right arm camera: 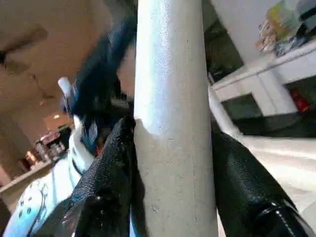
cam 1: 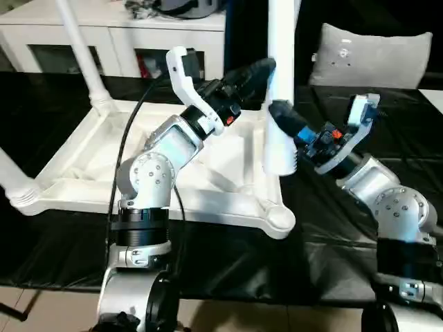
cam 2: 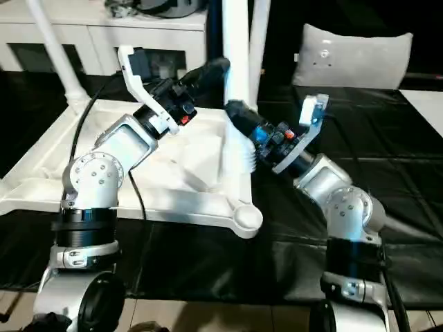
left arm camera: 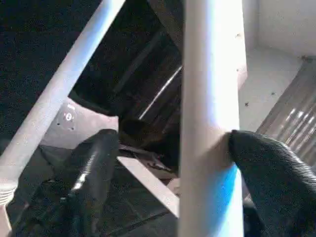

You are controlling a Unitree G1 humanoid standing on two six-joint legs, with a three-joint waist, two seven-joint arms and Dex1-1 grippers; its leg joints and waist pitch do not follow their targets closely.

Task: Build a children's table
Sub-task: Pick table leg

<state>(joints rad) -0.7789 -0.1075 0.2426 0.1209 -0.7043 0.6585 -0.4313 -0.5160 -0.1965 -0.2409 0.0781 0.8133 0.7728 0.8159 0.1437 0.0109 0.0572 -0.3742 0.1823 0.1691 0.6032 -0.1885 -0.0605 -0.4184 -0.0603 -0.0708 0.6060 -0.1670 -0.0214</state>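
The children's table top (cam 1: 104, 149) lies upside down on the black-covered surface, ribbed side up. One white leg (cam 1: 281, 83) stands upright over its right side. The leg's threaded lower end (cam 1: 280, 162) is behind the empty front right corner socket (cam 1: 279, 218). My right gripper (cam 1: 279, 112) is shut on this leg low down, both fingers (right arm camera: 111, 163) pressed to it. Higher up, my left gripper (cam 1: 267, 72) is open around the same leg; one finger (left arm camera: 94, 168) stands clear of it and the other (left arm camera: 261, 168) touches it.
Two more legs stand in the top's left corners, one at the back (cam 1: 83, 55) and one at the front (cam 1: 15, 181). A further leg (cam 2: 260, 34) rises behind the held one. A grey cushion (cam 1: 370, 59) lies at the back right, a white cabinet (cam 1: 111, 34) behind.
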